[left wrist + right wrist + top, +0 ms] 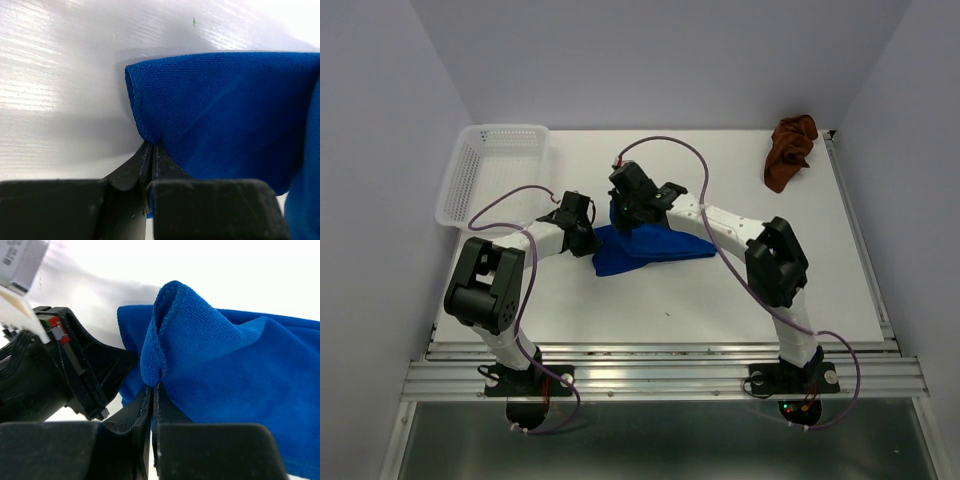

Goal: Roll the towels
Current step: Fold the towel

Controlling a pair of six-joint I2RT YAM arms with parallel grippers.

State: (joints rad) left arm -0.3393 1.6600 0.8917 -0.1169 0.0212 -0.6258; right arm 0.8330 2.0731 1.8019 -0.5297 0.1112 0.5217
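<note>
At the centre of the table [720,295], in the top view, the blue towel [650,250] lies bunched in a flat wedge, with its wide end at 9 o'clock and its narrow end at 3 o'clock. The left gripper [592,238] meets the towel's 9 o'clock edge. The right gripper [625,224] meets the edge at about 11 o'clock, just beside the left one.

In the left wrist view, the left gripper [151,148] is clenched on the blue towel [225,115]. Its jaws are pressed together on a folded, stitched corner. The cloth spreads away from the fingers toward 2 o'clock.

In the right wrist view, the right gripper [154,388] is clenched on the blue towel [240,375]. It pinches a hemmed edge that stands up in a loop above the fingertips.

The brown towel [790,152] lies crumpled at the table's far corner, at 1 o'clock from the blue towel and well apart from both grippers. The white basket [460,185] sits at 10 o'clock, at the far left edge.
</note>
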